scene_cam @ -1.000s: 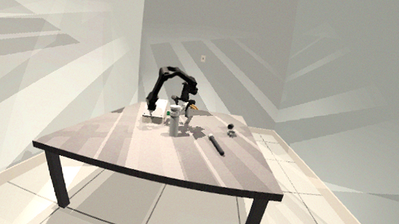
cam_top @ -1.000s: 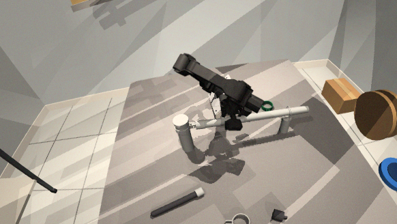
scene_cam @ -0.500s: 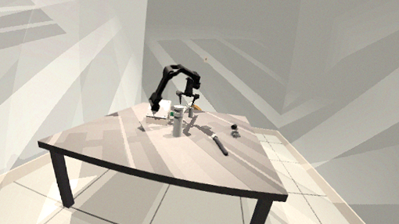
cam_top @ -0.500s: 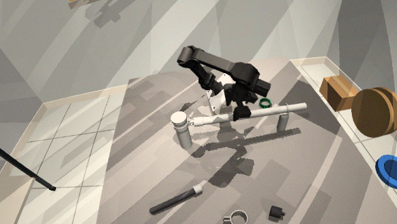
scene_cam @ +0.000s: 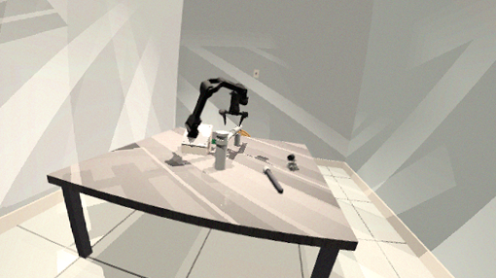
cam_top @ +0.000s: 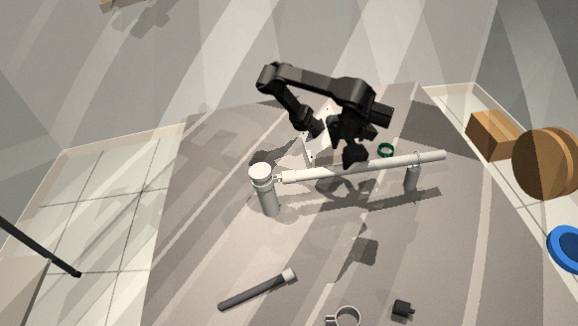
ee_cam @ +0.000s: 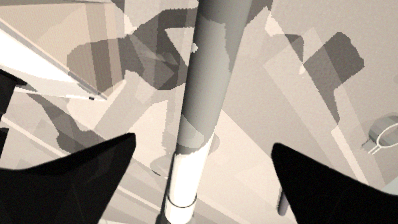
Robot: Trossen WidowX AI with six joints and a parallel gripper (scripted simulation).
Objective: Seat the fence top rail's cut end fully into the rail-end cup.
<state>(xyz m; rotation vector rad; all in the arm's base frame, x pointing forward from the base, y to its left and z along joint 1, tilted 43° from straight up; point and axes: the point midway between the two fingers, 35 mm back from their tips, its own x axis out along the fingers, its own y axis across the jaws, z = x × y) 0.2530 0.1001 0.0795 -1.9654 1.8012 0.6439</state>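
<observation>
"Where does the rail lie?"

"It runs left to right above the tabletop, its left end at the cup beside the big post. How deeply it sits in there, I can't tell."

"And its right end?"

"Through the loop cap on the short post, poking out past it."

"Are the jaws grasping it?"

"No, they're released and spread wide, one finger off each side of the rail, with nothing between them gripped. The wrist view shows a gap on both sides."

"The band?"

"High on the post, just under the post cap."

"Anything nearby?"

"A green ring on the far side of the rail, and a dark rod with a pale end on the near side."
</observation>
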